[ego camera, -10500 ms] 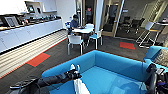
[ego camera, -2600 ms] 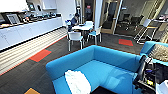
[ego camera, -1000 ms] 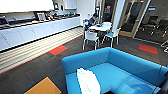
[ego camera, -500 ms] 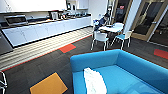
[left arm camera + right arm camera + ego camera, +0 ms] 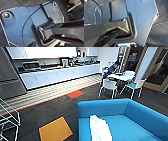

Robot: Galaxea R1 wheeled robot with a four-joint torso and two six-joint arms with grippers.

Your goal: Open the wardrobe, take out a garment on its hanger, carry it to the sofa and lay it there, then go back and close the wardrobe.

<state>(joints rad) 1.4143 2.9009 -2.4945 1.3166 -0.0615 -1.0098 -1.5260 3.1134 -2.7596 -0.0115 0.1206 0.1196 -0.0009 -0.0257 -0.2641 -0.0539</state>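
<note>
White garment: the garment (image 5: 100,128) is lying limp on the sofa seat, running from near the backrest toward the front edge, left of the seat's middle.
Hanger: cannot tell whether it is lying under the fabric.
Sofa: the sofa (image 5: 140,119), bright blue with a curved low backrest, is occupying the lower right of the head view, standing on dark carpet.
Carpet patches: an orange tile (image 5: 55,130) is lying just beside the sofa's left end; a red tile (image 5: 75,94) is lying farther off, toward the counter.
Wire rack: a white wire frame (image 5: 8,119) is standing at the left edge.
Background: a white table with chairs (image 5: 120,80) is standing behind the sofa, a person (image 5: 111,69) sitting at it; a kitchen counter (image 5: 60,74) is running along the far wall.
Gripper fingers: cannot tell for either arm, since the wrist views are showing dark plate and bar over carpet.
</note>
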